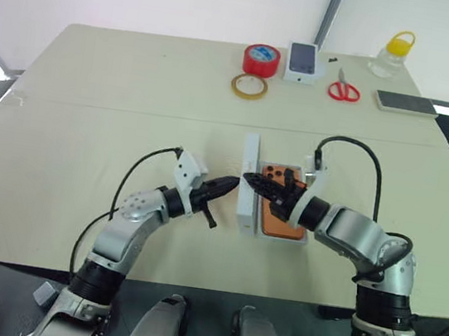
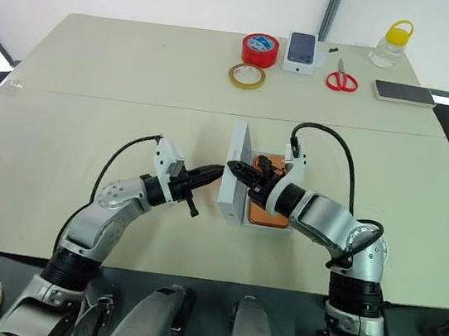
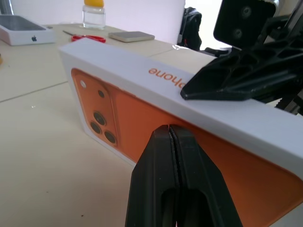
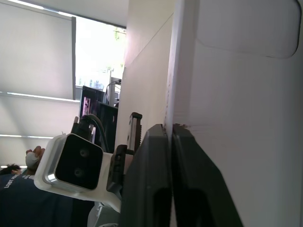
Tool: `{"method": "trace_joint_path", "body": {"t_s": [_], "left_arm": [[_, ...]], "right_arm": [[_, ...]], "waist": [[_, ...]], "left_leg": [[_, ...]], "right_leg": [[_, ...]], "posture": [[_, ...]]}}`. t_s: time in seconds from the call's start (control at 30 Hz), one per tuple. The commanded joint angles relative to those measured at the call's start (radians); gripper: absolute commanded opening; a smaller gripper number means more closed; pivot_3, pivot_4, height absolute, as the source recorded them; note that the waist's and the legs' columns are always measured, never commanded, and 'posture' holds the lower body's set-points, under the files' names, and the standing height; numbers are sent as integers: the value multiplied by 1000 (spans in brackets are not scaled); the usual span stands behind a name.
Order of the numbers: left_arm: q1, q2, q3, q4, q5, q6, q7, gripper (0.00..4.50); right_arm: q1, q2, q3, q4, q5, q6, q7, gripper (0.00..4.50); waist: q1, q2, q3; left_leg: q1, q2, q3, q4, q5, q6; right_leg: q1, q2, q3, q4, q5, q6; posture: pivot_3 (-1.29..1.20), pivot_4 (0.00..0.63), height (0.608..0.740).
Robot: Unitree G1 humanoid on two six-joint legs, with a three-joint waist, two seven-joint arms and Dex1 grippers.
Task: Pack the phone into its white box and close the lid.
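While the lid (image 2: 235, 172) stands on its long edge mid-table, you see the left gripper (image 2: 217, 170), jaws clenched and empty, at its orange printed face. The right gripper (image 1: 250, 178) pinches its top rim. Just to the right of the lid, the phone (image 1: 278, 217) lies in the white box (image 1: 304, 238).

Beige table (image 1: 114, 119), tape rolls (image 1: 261, 59), scissors (image 1: 344, 90)

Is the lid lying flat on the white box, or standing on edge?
On edge. The lid stands upright beside the white box, printed face toward the left gripper, with the right gripper on its top edge.
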Motion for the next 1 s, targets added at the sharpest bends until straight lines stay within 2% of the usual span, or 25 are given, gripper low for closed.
{"method": "trace_joint_path", "body": {"t_s": [0.03,0.13,0.2,0.27,0.4,0.5,0.57,0.7,0.87,0.93,1.0], "left_arm": [[-40,-30,-11,14,4,-29,-5,0],[-65,-61,-35,49,21,-44,-7,0],[-89,-96,-54,90,34,-56,-9,0],[-110,-124,-71,133,40,-60,-19,0],[-138,-158,-90,183,55,-77,-32,0],[-176,-194,-102,244,60,-89,-48,0],[-189,-210,-106,263,66,-98,-55,0],[-201,-211,-88,258,61,-90,-61,0],[-211,-151,-11,226,61,-81,-14,0],[-227,-124,31,242,79,-97,39,0],[-237,-101,58,257,76,-79,60,0]], "right_arm": [[-15,-10,-37,-9,23,0,7,1980],[-5,-65,-55,-18,23,10,29,3482],[0,-175,-82,-20,23,43,94,4445],[8,-296,-110,-17,23,74,177,4445],[51,-459,-156,23,-19,106,320,4445],[72,-542,-181,50,-222,76,461,4445],[72,-567,-134,35,-414,15,539,4445],[83,-564,-34,-19,-706,-84,650,2688],[69,-550,150,-85,-1135,-320,746,122],[72,-539,195,-78,-1241,-381,790,54],[76,-508,192,-80,-1274,-401,819,54]], "waist": [[0,0,0],[1,0,0],[5,1,1],[5,0,1],[2,-1,2],[2,-1,2],[1,-1,2],[2,-2,3],[2,-2,3],[4,-3,3],[4,-4,4]], "left_leg": [[0,0,0,0,0,0],[0,0,0,0,0,0],[0,0,0,0,0,0],[-1,-2,0,2,0,1],[-1,0,0,1,-1,2],[0,0,1,2,-1,2],[0,0,1,3,-1,2],[0,1,2,2,-1,2],[0,1,2,2,-1,1],[0,0,1,2,0,1],[0,0,1,3,0,1]], "right_leg": [[0,0,0,0,0,0],[0,0,0,0,0,0],[0,0,0,0,0,0],[1,-1,-1,-1,0,1],[2,0,-2,-2,0,1],[2,0,-2,-1,0,1],[3,1,-3,-1,0,1],[2,1,-2,-1,0,1],[1,1,-2,-1,0,1],[1,1,-2,0,0,1],[1,1,-2,0,0,1]], "posture": [[0,150,740],[0,150,740],[0,150,740],[0,150,740],[0,150,740],[0,150,740],[0,150,740],[0,150,740],[0,150,740],[0,150,740],[0,150,740]]}}
